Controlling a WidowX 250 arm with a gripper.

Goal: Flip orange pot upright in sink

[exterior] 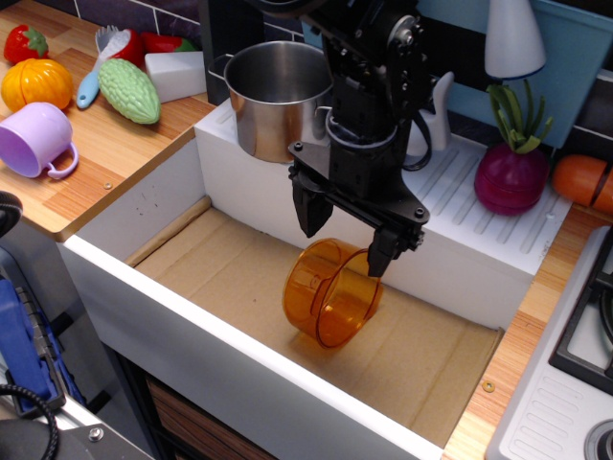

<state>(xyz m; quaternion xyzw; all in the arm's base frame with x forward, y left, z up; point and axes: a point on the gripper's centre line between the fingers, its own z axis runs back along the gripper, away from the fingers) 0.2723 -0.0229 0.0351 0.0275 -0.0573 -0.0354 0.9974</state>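
Observation:
The orange pot [331, 293] lies on its side on the brown floor of the white sink [144, 206], its open mouth turned toward the front right. My gripper [347, 236] hangs straight above the pot. Its two black fingers are spread apart, one at the pot's far left side and one at its upper right edge. The fingertips sit just above or at the pot's top; I cannot tell whether they touch it. Nothing is held.
A shiny steel pot [276, 96] stands on the sink's back ledge behind the arm. A white ribbed drain board [479, 206] holds a purple toy onion [510, 177]. A lilac cup [36, 140], toy vegetables and a brush lie on the left counter. A stove [584, 335] is at right.

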